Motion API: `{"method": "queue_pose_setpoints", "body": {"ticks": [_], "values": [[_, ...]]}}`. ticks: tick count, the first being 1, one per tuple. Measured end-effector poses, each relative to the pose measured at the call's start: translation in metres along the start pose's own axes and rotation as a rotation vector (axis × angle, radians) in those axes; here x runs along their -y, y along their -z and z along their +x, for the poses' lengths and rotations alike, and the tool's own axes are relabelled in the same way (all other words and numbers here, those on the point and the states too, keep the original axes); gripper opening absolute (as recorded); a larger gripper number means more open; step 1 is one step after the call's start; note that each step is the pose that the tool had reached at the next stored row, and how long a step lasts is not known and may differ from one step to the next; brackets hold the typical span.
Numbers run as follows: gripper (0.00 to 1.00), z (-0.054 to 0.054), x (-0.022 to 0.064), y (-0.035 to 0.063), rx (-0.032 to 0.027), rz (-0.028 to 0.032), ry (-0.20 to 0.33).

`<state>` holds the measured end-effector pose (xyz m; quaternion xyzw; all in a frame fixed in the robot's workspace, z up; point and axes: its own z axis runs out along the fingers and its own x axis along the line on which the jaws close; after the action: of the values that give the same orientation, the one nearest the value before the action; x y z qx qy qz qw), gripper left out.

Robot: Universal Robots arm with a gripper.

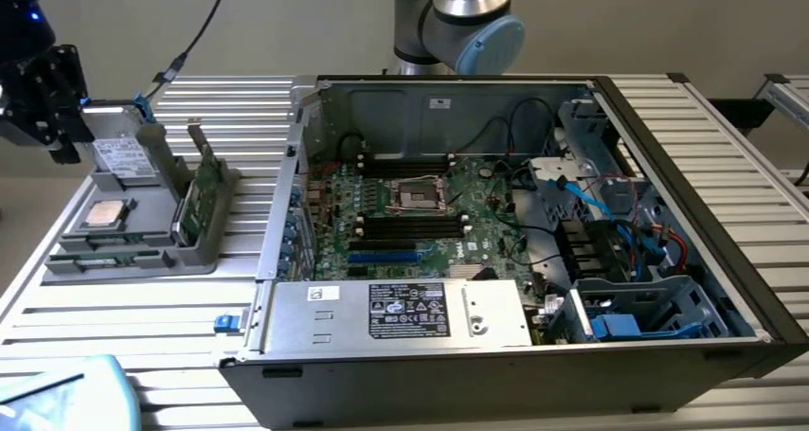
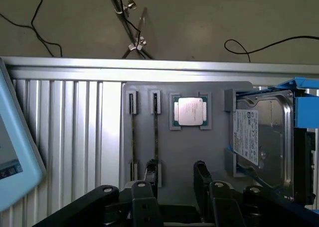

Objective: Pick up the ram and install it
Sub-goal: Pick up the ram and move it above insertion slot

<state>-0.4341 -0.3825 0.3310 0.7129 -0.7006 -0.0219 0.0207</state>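
Ribbed silver tabletop (image 1: 114, 317): gray tray (image 2: 172, 147) on the exterior view's left, open computer case (image 1: 404, 109) on its right.
We see the black hand (image 2: 175, 170) over the tray, fingers partly open, nothing between them. The ram (image 2: 156, 132) stands on edge in the tray, well below the fingers, with a second stick (image 2: 133, 132), a square chip (image 2: 189, 111) and a hard drive (image 2: 261, 137) near it. Past the tabletop's edge we see a brown floor (image 2: 199, 28) with black cables (image 2: 269, 40).
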Motion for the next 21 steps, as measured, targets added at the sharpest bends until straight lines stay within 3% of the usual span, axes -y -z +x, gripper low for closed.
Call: {"method": "queue_pose_setpoints", "body": {"ticks": [7,16,21], "values": [[0.43,0.004,-0.0041,-0.0127,-0.0003,-0.0003,0.002],[0.43,0.025,-0.0051,-0.0292,0.0025,-0.0058,0.013],[0.43,0.033,-0.0046,-0.0382,0.0020,-0.0058,0.024]]}}
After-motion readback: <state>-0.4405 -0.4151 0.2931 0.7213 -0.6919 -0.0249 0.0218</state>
